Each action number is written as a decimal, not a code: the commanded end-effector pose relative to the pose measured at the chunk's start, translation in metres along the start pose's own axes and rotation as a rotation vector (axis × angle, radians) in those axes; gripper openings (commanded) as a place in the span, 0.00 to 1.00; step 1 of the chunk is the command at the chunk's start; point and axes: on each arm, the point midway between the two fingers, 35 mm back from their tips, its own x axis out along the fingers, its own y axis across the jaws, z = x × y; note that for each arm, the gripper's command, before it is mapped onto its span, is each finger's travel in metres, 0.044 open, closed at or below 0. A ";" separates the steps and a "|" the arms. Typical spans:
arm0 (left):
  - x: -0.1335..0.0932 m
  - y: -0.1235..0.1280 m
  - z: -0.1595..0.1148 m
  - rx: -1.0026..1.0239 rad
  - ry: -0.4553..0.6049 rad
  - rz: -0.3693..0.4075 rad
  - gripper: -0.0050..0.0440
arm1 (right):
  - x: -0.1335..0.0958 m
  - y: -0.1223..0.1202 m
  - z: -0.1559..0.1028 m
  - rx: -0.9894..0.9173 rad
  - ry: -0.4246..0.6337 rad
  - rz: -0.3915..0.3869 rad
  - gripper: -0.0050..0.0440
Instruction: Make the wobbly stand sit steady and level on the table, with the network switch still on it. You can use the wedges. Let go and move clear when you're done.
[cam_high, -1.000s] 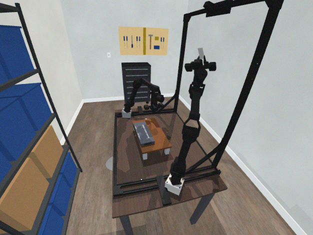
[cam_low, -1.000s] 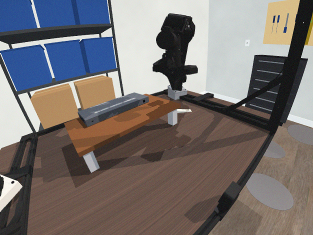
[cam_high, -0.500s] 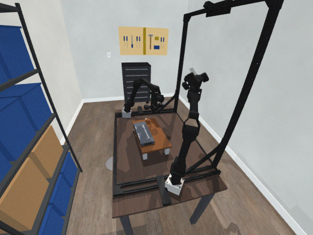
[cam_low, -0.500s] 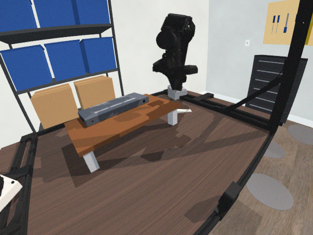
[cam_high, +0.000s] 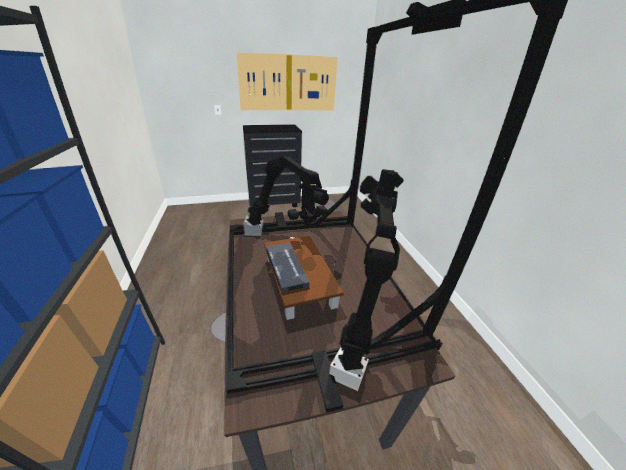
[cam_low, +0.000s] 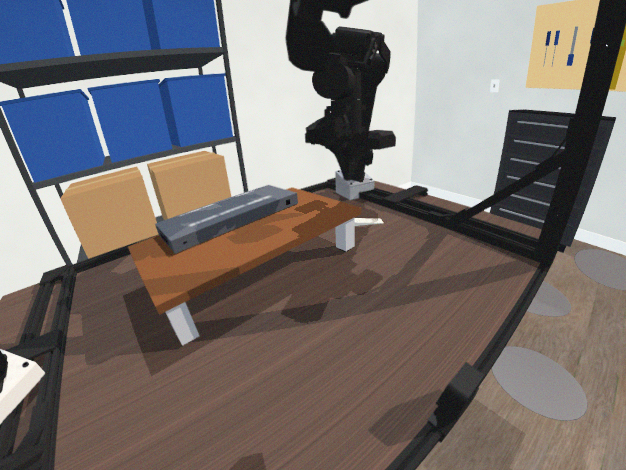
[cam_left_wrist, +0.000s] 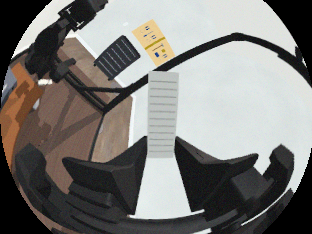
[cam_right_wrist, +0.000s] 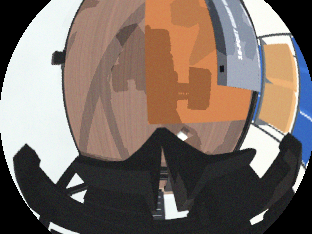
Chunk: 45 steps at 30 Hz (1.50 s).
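The stand (cam_high: 323, 275) (cam_low: 227, 258) (cam_right_wrist: 170, 65) is an orange board on white legs in the middle of the table (cam_high: 262, 323). The grey network switch (cam_high: 287, 265) (cam_low: 227, 215) (cam_right_wrist: 235, 45) lies along one side of its top. My left gripper (cam_left_wrist: 160, 139) (cam_high: 368, 194) is raised high over the table's right side and is shut on a grey ribbed wedge (cam_left_wrist: 162, 115). My right gripper (cam_right_wrist: 161, 131) (cam_high: 309, 215) is shut and empty, raised well above the stand's far end. A pale wedge (cam_low: 368, 221) lies flat on the table beside the stand's far leg (cam_low: 345, 236).
Black rails (cam_high: 283, 371) (cam_low: 455, 222) frame the table top, and a tall black gantry (cam_high: 505, 141) stands over its right side. A dark drawer cabinet (cam_high: 273, 161) stands behind the table. Shelves with blue and tan bins (cam_high: 40, 252) (cam_low: 126, 116) stand on the left.
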 end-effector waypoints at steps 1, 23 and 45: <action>0.001 0.007 -0.004 -0.028 0.019 0.017 0.10 | 0.000 0.000 0.000 0.000 0.000 0.000 0.10; -0.022 0.174 -0.099 -0.471 0.200 0.637 0.10 | 0.000 0.000 0.000 0.000 0.000 0.000 0.10; -0.136 0.302 -0.175 -0.879 0.082 1.382 0.10 | 0.000 0.000 0.000 0.000 0.000 0.000 0.10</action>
